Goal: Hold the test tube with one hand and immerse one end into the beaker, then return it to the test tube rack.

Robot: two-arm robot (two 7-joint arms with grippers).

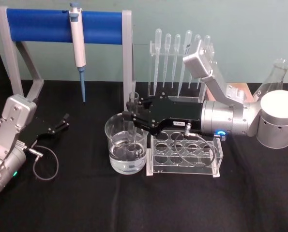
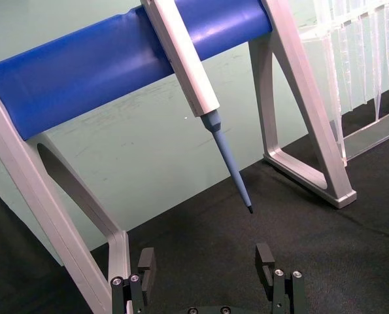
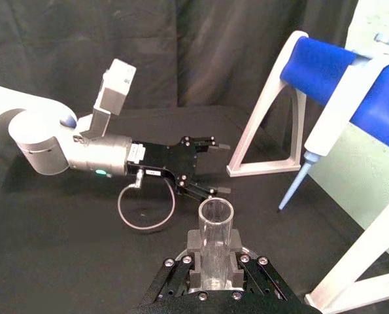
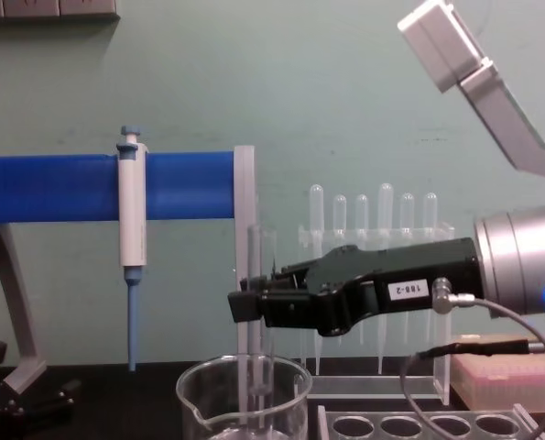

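Note:
The test tube (image 1: 132, 100) stands upright over the beaker (image 1: 119, 162), with my right gripper (image 1: 133, 116) shut on its upper part. Its lower end reaches down inside the beaker, which holds clear liquid in its lower half. From the chest, the test tube (image 4: 259, 252) rises above the right gripper (image 4: 246, 304) and the beaker's rim (image 4: 212, 378) lies below. In the right wrist view, the test tube's open mouth (image 3: 215, 219) sticks up above the right gripper's fingers (image 3: 195, 243). My left gripper (image 1: 62, 123) is held open above the table at the left; its own view shows the left gripper (image 2: 206, 261) with nothing between its fingers.
A clear tube rack (image 1: 185, 154) stands directly right of the beaker, under my right arm. Behind it hangs a row of plastic pipettes (image 1: 182, 48). A white-and-blue pipettor (image 1: 77, 43) hangs on the blue-bar stand (image 1: 42, 26). A glass flask (image 1: 274, 77) is at the far right.

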